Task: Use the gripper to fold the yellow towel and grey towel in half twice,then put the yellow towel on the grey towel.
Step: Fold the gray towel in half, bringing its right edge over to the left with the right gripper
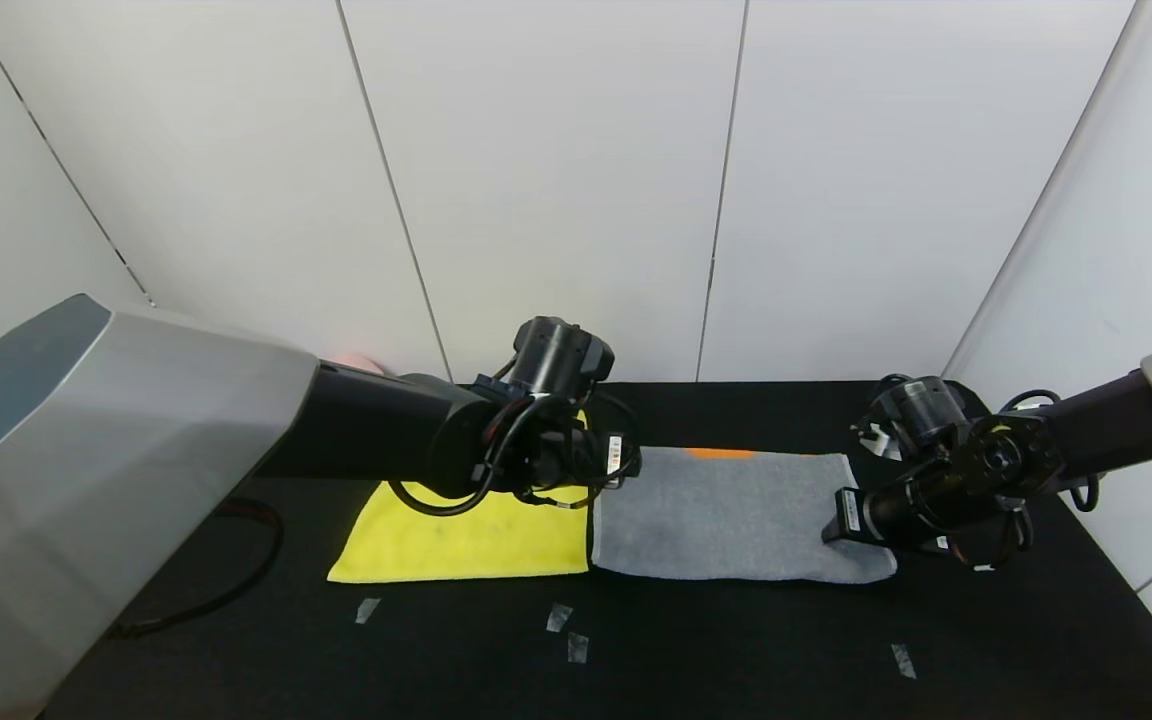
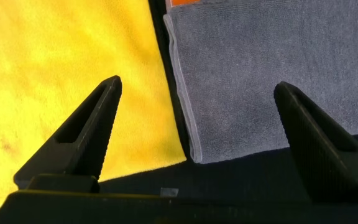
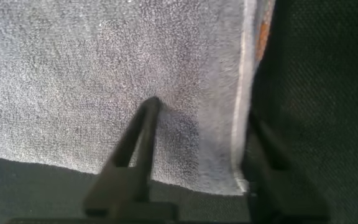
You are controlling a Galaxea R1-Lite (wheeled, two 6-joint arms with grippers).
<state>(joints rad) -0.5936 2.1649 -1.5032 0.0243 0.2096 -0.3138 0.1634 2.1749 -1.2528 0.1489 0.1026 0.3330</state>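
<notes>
Towels lie side by side on the black tabletop (image 1: 736,640): the grey towel (image 1: 726,515) is the landmark, and the yellow towel (image 1: 466,545) sits just to its left, their facing edges almost touching. Both look already folded at least once, judging by the doubled hem on the grey towel's edge in the left wrist view.

The right gripper (image 3: 197,143) is down at the grey towel's right-hand edge, one finger on top of the pile and the other outside the hem, jaws straddling the edge and partly closed around it; I judge this is a pinch taken to lift that end over for the next fold. Whether the cloth is firmly gripped yet I cannot tell.

The left gripper (image 2: 197,109) hovers over the seam between the two towels, jaws released and spread wide, probably ready to take the grey towel's left edge.

No brand name or readable writing shows; a small label on the left wrist is illegible.
</notes>
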